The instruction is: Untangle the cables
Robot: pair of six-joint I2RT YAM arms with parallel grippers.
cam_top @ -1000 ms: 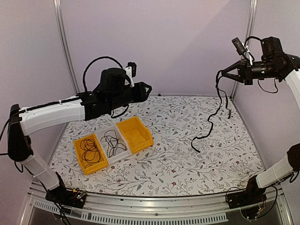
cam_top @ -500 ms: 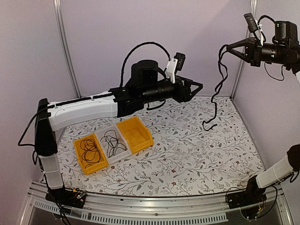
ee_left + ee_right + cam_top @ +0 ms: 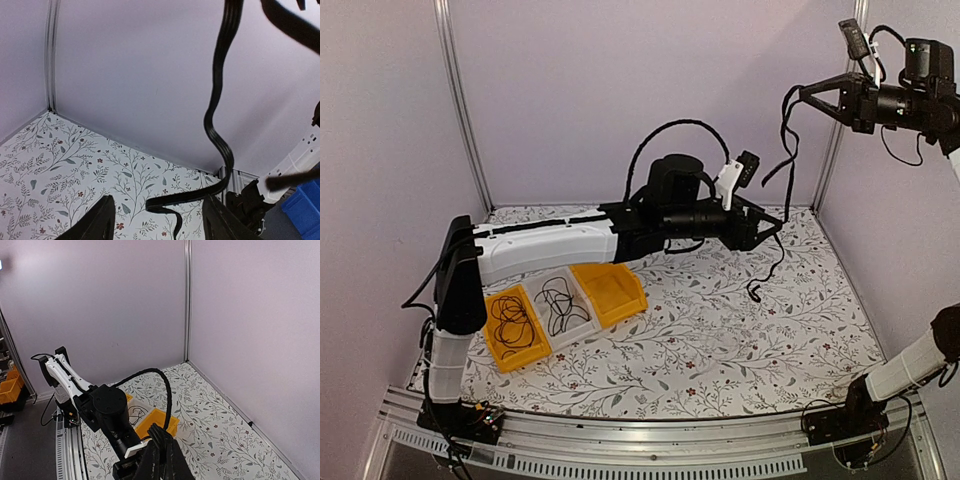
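Note:
My right gripper (image 3: 802, 92) is raised high at the right and shut on a black cable (image 3: 776, 262). The cable hangs down from it, and its free end dangles just above the floral table. In the right wrist view the shut fingers (image 3: 161, 456) pinch the cable (image 3: 158, 435). My left gripper (image 3: 768, 231) is stretched far right, level with the hanging cable, and is open. In the left wrist view the cable (image 3: 216, 125) snakes down and bends across the gap between the open fingers of the left gripper (image 3: 159, 222). I cannot tell if it touches them.
Three bins stand side by side at the left of the table. A yellow bin (image 3: 492, 340) holds a black cable, a pale bin (image 3: 582, 325) holds another, and a second yellow bin (image 3: 612, 287) shows nothing inside. Walls close the back and right, with a metal post (image 3: 840, 120) in the corner.
My left arm has swung and stretched from the left side across to the right, up to the hanging cable. My right gripper has lifted the cable off the table.

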